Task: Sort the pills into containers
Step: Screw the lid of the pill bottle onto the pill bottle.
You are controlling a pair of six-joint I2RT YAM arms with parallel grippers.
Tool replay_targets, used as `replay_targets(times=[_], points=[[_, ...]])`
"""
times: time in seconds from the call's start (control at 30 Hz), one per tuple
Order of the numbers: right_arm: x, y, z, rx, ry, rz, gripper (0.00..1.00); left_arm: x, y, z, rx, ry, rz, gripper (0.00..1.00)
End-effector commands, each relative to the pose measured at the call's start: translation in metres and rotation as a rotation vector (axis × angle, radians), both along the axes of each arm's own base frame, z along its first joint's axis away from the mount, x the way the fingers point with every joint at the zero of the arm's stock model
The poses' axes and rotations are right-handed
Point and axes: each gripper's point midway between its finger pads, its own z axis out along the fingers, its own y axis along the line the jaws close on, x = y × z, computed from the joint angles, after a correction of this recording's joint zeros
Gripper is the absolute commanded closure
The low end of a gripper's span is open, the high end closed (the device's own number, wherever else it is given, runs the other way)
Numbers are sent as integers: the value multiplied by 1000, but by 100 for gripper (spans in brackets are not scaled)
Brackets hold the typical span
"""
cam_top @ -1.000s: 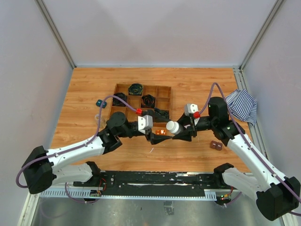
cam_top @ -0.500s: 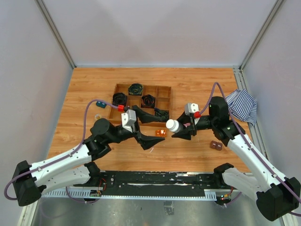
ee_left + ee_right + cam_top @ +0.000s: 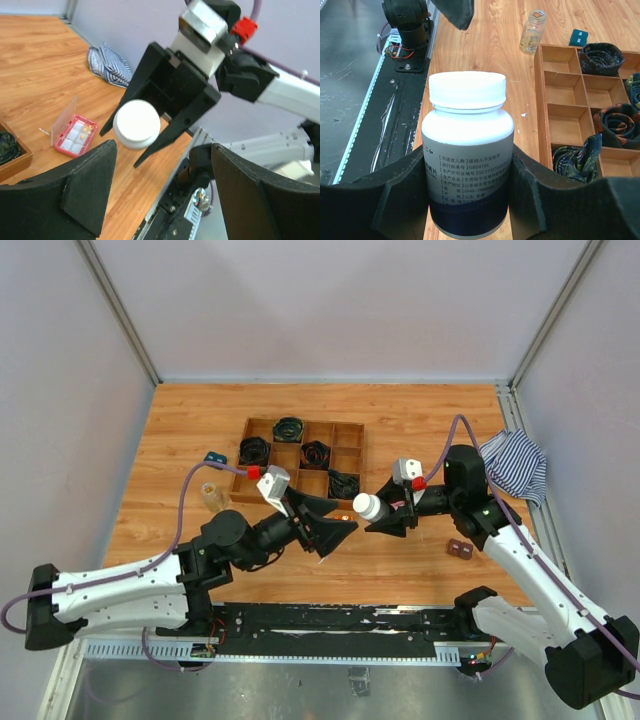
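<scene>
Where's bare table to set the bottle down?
Widest bare patch of the table: between the tray and the striped cloth, continuing along the far edge. Also the far-left corner beyond the teal block. Crowded: the middle, where the open left gripper faces the right gripper holding the bottle, off the tray's near edge.

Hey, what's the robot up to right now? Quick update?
Right pincer shut on white-capped bottle. Left pincer open, empty, facing it. Pink box open, on the table. Nothing in between.
</scene>
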Motion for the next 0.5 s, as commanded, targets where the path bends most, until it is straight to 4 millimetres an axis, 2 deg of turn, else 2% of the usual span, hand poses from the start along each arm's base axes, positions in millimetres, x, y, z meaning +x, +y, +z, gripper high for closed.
replay_targets(times=[0.0,0.03,0.27,0.47], points=[[5,0,9,15,-36,-5,99,31,4,-3,156,58,271,18],[5,0,9,15,-35,-6,99,31,1,2,176,57,285,18],[4,0,10,16,-40,-7,99,37,-12,3,280,47,339,20],[4,0,11,17,-42,-7,100,34,-28,9,286,29,293,22]])
